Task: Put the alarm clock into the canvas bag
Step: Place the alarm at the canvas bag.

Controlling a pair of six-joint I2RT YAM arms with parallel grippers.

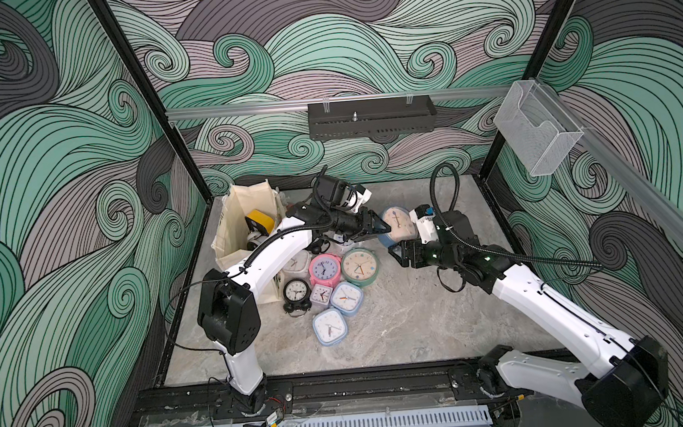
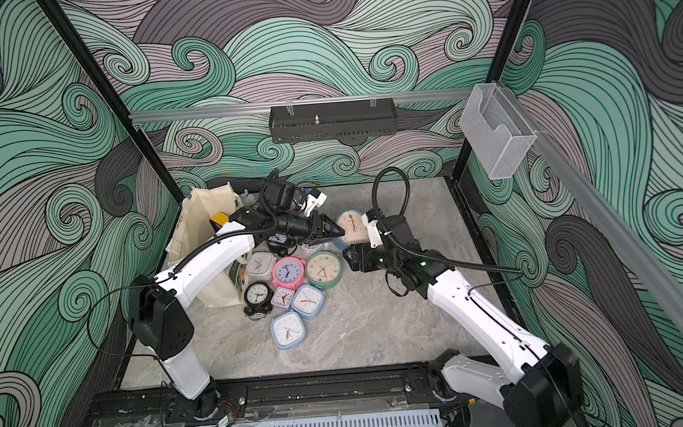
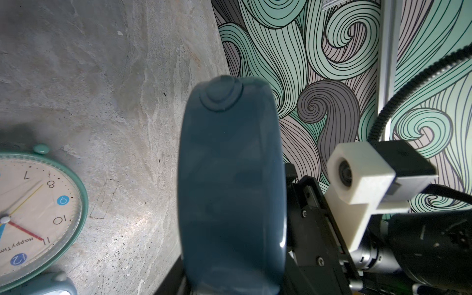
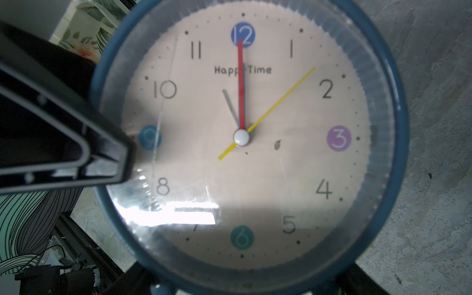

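Where the left pincer (image 1: 387, 228) meets the blue clock (image 1: 397, 217), contact is unclear

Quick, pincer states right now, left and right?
Left pincer: astride the blue clock, one finger on its face; grip cannot be told.
Right pincer: shut on the blue clock.

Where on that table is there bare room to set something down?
Free: the broad bare table between the clock pile and the front rail, running right under the right arm; also the far strip along the back wall. Crowded: left of centre, where the pile lies by the bag, and the middle, where both arms meet at the blue clock.
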